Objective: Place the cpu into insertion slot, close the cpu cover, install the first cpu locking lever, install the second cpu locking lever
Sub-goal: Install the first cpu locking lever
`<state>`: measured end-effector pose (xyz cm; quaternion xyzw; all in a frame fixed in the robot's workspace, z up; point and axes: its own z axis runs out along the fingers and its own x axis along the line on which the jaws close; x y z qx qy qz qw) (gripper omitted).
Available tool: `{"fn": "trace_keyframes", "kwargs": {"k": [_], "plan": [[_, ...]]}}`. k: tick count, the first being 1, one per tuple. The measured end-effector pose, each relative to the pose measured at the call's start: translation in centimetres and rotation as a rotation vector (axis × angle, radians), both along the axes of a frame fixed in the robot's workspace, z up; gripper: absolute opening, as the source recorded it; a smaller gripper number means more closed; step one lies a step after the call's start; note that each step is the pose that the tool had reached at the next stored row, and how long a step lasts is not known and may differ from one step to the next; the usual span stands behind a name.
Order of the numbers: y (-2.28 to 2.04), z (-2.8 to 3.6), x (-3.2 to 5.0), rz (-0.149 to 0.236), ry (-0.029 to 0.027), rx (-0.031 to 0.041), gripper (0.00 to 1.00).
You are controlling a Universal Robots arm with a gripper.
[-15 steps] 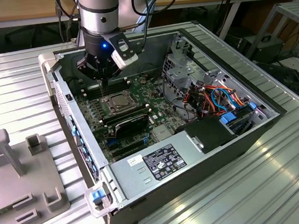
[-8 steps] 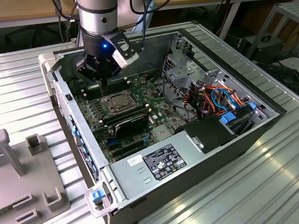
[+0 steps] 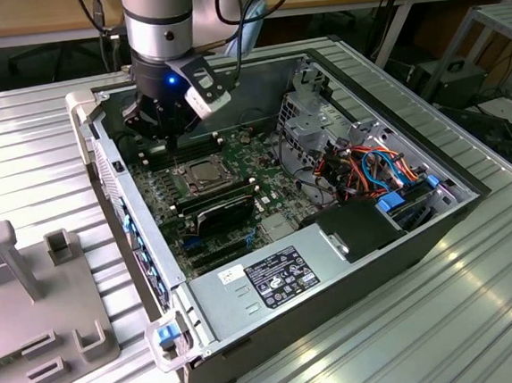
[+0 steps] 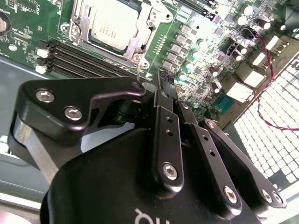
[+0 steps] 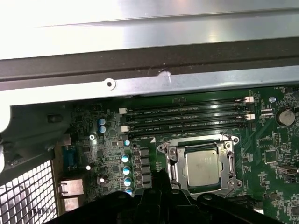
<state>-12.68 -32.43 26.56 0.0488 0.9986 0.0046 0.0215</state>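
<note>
The cpu [image 5: 202, 165] [image 4: 112, 25] [image 3: 202, 172], a silver square chip, lies flat in the insertion slot [image 5: 196, 139] on the green motherboard [image 3: 266, 200]. Over it lies the cpu cover [image 5: 174, 161] [image 4: 81, 23], a silver frame that is down flat around the chip. My gripper [image 3: 173, 145] [image 4: 164, 83] [image 5: 159, 177] hangs just beside the socket, on the exterior view's left of it. Its black fingers [image 4: 168, 121] are shut together with nothing between them. A thin metal lever rod [image 4: 138, 70] stands at the socket's corner, close to the fingertips.
Long black memory slots [image 5: 187, 119] run alongside the socket, with the case's metal wall [image 5: 140, 81] beyond them. A black card [image 3: 224, 212], a power supply [image 3: 273, 280] and coloured cables [image 3: 379, 167] lie inside the case. A grey fixture [image 3: 32, 292] stands outside it.
</note>
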Motion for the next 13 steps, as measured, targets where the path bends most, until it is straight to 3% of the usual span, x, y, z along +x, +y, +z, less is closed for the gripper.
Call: {"fn": "trace_keyframes", "kwargs": {"k": [13], "plan": [[0.21,-0.02,-0.53,0.007,-0.0001,0.0001,0.11]]}}
